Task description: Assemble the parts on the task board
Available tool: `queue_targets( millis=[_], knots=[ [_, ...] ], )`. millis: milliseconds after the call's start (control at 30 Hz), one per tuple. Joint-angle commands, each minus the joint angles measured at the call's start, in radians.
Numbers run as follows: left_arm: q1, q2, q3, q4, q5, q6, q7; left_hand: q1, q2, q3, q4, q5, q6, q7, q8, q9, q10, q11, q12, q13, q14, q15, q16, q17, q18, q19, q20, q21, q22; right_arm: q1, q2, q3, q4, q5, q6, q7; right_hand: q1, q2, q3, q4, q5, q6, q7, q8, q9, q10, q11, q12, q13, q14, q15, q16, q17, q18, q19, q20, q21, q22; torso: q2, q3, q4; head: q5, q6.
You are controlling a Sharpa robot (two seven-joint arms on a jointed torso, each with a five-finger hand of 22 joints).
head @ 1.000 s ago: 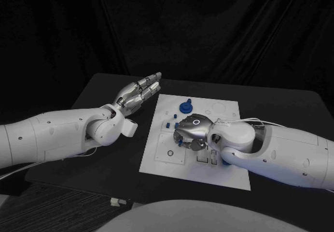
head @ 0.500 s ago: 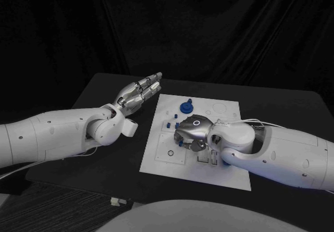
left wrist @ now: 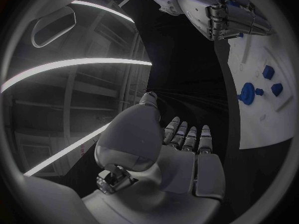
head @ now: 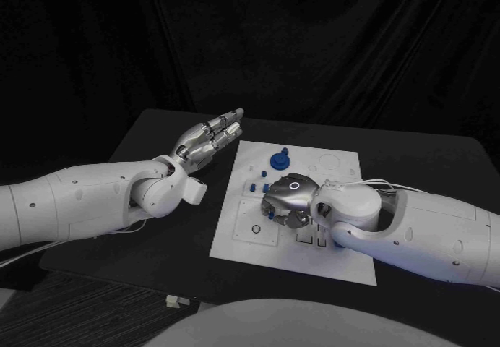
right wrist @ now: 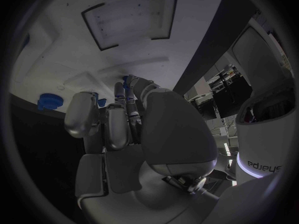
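The white task board (head: 250,249) lies mid-table. My right hand (head: 287,196) hangs low over its middle with the fingers curled down, pinching a small blue part (head: 273,212); the same blue part (right wrist: 127,79) shows at its fingertips (right wrist: 118,92). A round blue knob (head: 279,159) stands at the board's far side, and small blue parts (head: 253,187) lie to its left. My left hand (head: 212,135) floats beyond the board's left edge, fingers straight, holding nothing. In the left wrist view my left hand (left wrist: 187,144) faces the board (left wrist: 274,119), the knob (left wrist: 247,93) and my right hand (left wrist: 227,12).
A black ring (head: 255,230) and rectangular slots (head: 309,236) mark the board's near half, and a square recess (right wrist: 131,17) lies ahead of the right hand. The black table (head: 156,238) ends close to the board's near edge. A pale scrap (head: 175,301) lies on the floor.
My right hand has kept its height over the board, the blue part staying in its fingers. The left hand has not moved.
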State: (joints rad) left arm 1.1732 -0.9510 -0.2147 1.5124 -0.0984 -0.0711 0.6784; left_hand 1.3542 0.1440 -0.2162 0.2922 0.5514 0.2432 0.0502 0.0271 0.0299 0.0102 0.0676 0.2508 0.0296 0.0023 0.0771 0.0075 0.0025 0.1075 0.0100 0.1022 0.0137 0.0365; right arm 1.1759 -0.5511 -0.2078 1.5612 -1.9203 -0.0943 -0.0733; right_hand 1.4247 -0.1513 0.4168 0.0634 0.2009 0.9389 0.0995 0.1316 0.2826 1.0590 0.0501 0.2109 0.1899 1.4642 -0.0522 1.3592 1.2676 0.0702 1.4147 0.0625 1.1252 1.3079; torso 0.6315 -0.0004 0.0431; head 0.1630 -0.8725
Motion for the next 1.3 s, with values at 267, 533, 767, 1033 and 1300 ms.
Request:
queue_targets(
  millis=[267,533,767,1033,1300],
  knots=[
    [-0.001,0.004,0.001,-0.004,0.0,0.016,0.247,0.019,0.004,0.003,-0.003,0.015,0.0,0.017,0.006,0.001,-0.001,-0.003,-0.001,0.0,-0.002,-0.002,-0.004,-0.001,-0.003,0.001,0.009,-0.004,0.002,-0.005,-0.006,0.0,0.005,-0.008,0.021,-0.035,-0.086,-0.04,-0.103,0.048,-0.109,-0.137,-0.082,-0.069,-0.056,-0.146,0.009,-0.063,-0.029,0.01,0.016,-0.006,-0.007,0.023,-0.024,0.011,-0.052,0.139,0.0,-0.0001,-0.0001,0.002,0.0],
    [-0.001,0.005,0.001,-0.008,0.0,0.019,0.242,0.021,0.005,0.003,-0.003,0.021,0.002,0.021,0.006,0.001,-0.002,-0.004,-0.004,0.0,-0.002,-0.006,-0.007,-0.003,0.002,0.001,0.01,-0.004,0.002,0.0,-0.037,0.001,0.023,-0.008,-0.092,-0.049,0.002,-0.076,-0.243,0.221,-0.131,-0.267,-0.116,-0.064,-0.134,-0.289,0.021,-0.074,-0.056,-0.017,0.028,-0.031,-0.043,0.037,-0.057,0.02,-0.145,0.12,0.0,-0.0001,0.0004,-0.002,0.0],
    [-0.001,0.004,0.001,-0.01,0.0,0.015,0.241,0.023,0.006,0.004,-0.002,0.023,0.003,0.023,0.006,0.001,-0.003,-0.004,-0.004,0.0,-0.002,-0.011,-0.007,-0.003,0.007,0.001,0.011,-0.004,0.002,0.065,-0.109,0.001,0.053,0.015,-0.209,0.001,-0.04,-0.074,-0.249,0.231,-0.114,-0.184,-0.112,-0.035,-0.132,-0.276,0.02,-0.041,-0.062,0.042,0.023,0.071,0.088,0.03,-0.016,0.018,-0.091,0.133,0.0,0.0004,-0.0001,-0.006,0.0],
    [-0.001,0.011,0.001,-0.02,0.0,-0.003,0.241,0.023,0.004,0.001,-0.001,0.023,0.016,0.024,0.008,0.003,-0.002,-0.007,0.001,0.001,-0.002,-0.019,-0.007,-0.003,0.013,0.001,0.007,-0.004,0.0,0.177,-0.234,0.001,0.071,0.129,-0.119,-0.006,-0.216,-0.103,-0.269,0.236,-0.143,-0.122,-0.104,-0.009,-0.134,-0.246,0.014,-0.03,-0.071,0.063,0.015,0.106,0.134,0.013,0.03,0.009,0.009,0.155,-0.001,0.0,0.0006,-0.007,0.0],
    [-0.001,0.016,0.001,-0.026,0.0,-0.007,0.241,0.027,0.003,0.001,-0.003,0.028,0.02,0.025,0.009,0.004,-0.001,-0.01,0.0,0.001,-0.002,-0.02,-0.007,-0.003,0.015,0.001,0.008,-0.004,0.001,0.171,-0.316,0.0,0.047,0.196,-0.014,-0.064,-0.216,-0.122,-0.283,0.236,-0.147,-0.109,-0.116,-0.014,-0.141,-0.283,0.02,-0.069,-0.101,0.065,0.015,0.103,0.128,0.01,0.036,0.006,0.025,0.157,0.001,0.0004,-0.0001,-0.021,0.0]
  ],
)
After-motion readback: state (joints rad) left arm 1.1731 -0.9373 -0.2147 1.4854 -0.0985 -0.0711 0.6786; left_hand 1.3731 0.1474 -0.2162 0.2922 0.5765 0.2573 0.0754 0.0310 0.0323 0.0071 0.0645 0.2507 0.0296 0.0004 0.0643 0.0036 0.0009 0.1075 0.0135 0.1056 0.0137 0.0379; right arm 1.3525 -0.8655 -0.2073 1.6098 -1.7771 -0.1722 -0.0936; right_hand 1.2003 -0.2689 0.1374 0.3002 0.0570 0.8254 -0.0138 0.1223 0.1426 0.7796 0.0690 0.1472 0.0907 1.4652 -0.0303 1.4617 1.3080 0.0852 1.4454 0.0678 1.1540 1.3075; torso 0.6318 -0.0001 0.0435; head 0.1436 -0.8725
